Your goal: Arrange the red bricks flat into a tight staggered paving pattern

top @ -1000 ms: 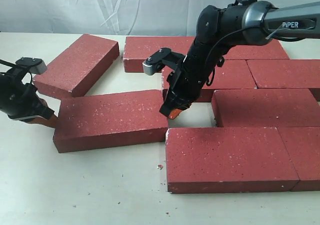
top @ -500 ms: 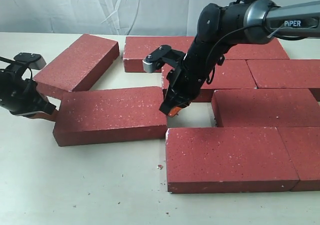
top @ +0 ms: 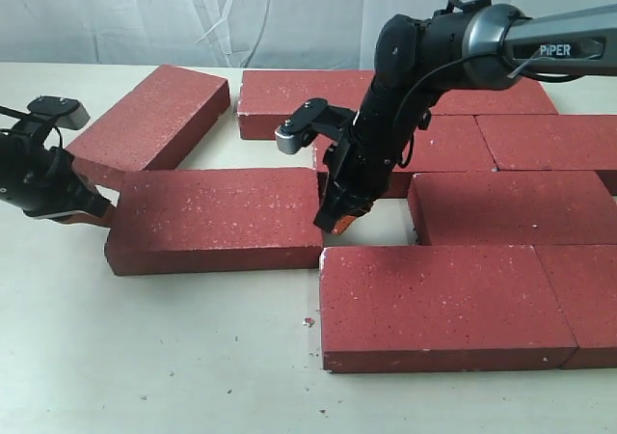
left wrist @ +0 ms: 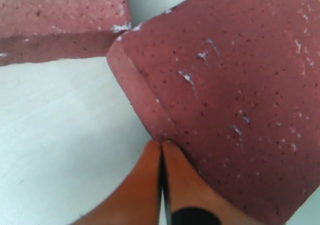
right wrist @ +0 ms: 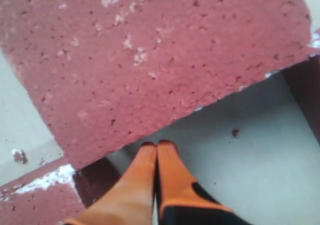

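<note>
Several red bricks lie flat on the table (top: 193,357). One loose red brick (top: 217,220) lies in the middle left, its right end close to the laid rows. My left gripper (top: 96,212) is shut, its orange tips (left wrist: 161,145) pressed against that brick's (left wrist: 230,95) left end. My right gripper (top: 337,220) is shut too, its tips (right wrist: 157,146) down in the gap by the same brick's (right wrist: 150,60) right end. Another red brick (top: 149,121) lies slanted at the back left. The laid bricks fill the right: a front brick (top: 443,304), a middle brick (top: 511,207).
A grey cloth backdrop (top: 193,19) hangs behind the table. Small crumbs (top: 308,322) lie on the table near the front brick's corner. A bare gap of table (top: 381,227) shows between the loose brick and the middle brick.
The loose brick has slid right and turned squarer to the rows, pushed by my left gripper. My right gripper has shifted slightly, staying at the brick's right end.
</note>
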`<state>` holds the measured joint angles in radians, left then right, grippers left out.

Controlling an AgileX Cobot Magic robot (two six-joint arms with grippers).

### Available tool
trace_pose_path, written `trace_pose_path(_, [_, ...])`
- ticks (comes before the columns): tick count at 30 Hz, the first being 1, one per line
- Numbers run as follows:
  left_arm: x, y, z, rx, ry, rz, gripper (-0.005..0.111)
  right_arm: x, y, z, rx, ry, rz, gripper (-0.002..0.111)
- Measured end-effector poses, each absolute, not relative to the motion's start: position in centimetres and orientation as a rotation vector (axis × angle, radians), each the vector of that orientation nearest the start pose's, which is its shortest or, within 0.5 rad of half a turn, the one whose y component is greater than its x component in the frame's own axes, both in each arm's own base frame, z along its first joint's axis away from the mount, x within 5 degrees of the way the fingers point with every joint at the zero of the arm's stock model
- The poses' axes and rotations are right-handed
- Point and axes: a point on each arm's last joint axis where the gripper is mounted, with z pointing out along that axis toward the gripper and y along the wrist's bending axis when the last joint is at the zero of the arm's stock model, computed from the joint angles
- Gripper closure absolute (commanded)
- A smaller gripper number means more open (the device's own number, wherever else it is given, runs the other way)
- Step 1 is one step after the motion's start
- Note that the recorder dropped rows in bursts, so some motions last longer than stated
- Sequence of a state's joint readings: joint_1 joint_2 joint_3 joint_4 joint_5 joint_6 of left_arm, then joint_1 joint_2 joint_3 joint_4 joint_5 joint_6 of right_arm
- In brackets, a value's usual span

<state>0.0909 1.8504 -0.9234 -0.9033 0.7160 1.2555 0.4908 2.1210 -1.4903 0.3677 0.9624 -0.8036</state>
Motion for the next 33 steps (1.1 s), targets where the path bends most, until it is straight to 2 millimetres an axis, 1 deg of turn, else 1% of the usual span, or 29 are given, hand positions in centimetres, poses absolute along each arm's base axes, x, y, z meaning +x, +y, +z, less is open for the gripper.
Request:
trace_pose_path(4, [32.0,-1.8,13.5,0.632,2.626,-0.621,0.107,35.1,22.1,14.7,-1.548,2.582,0.497,0.109])
trace_pose_path(7, [32.0,-1.7,13.4,0.639,2.629,-0.618,0.107,35.0,22.4,15.0,-1.544,2.569,0.547,0.109])
trace_pose_path(10, [31.9,-1.7,13.3,0.66,2.634,-0.604,0.107,35.0,22.4,15.0,-1.55,2.558,0.56,0.109])
trace_pose_path(15, [32.0,-1.5,14.1,0.662,2.612,-0.555,0.107,34.9,22.6,15.1,-1.542,2.556,0.584,0.109])
trace_pose_path(18, [32.0,-1.5,14.2,0.659,2.608,-0.545,0.107,34.7,22.9,15.1,-1.561,2.551,0.585,0.109])
trace_pose_path(21, [32.1,-1.5,14.2,0.649,2.605,-0.543,0.107,34.5,23.1,15.0,-1.594,2.54,0.564,0.109])
trace_pose_path(24, [32.1,-1.6,14.3,0.622,2.602,-0.568,0.107,34.9,22.7,14.8,-1.627,2.528,0.455,0.109])
trace_pose_path(27, [32.1,-1.7,14.3,0.62,2.602,-0.587,0.107,35.6,22.3,14.8,-1.551,2.545,0.342,0.109])
trace_pose_path(30, [32.0,-1.7,14.3,0.628,2.605,-0.601,0.107,35.5,22.2,14.7,-1.549,2.571,0.333,0.109])
trace_pose_path(32, [31.7,-1.9,14.3,0.671,2.616,-0.631,0.107,35.3,22.1,15.3,-1.545,2.574,0.337,0.109])
trace_pose_path(33, [31.2,-2.0,14.3,0.733,2.632,-0.662,0.107,35.2,22.2,16.2,-1.528,2.569,0.356,0.109])
